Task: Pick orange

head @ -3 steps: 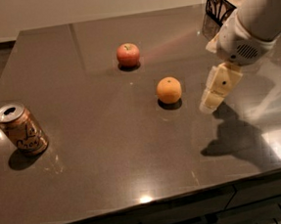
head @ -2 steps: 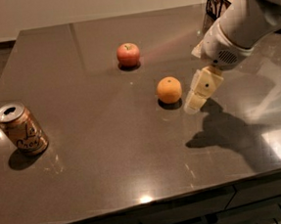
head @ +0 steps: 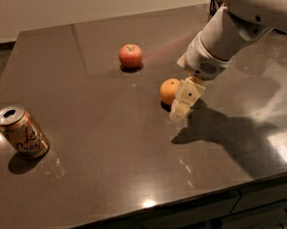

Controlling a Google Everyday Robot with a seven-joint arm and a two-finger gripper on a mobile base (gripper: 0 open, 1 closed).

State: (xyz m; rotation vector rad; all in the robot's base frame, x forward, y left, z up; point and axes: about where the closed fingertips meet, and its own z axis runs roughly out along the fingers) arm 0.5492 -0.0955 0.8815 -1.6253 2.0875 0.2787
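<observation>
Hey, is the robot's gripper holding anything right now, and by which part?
No, it holds nothing. The gripper is low, close beside the orange, which sits on the table, not lifted.

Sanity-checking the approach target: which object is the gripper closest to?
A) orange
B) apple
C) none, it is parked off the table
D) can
A: the gripper hangs low over the table, right beside the orange and overlapping its edge in the camera view. The apple sits farther back, and the can stands well off near the opposite edge.
</observation>
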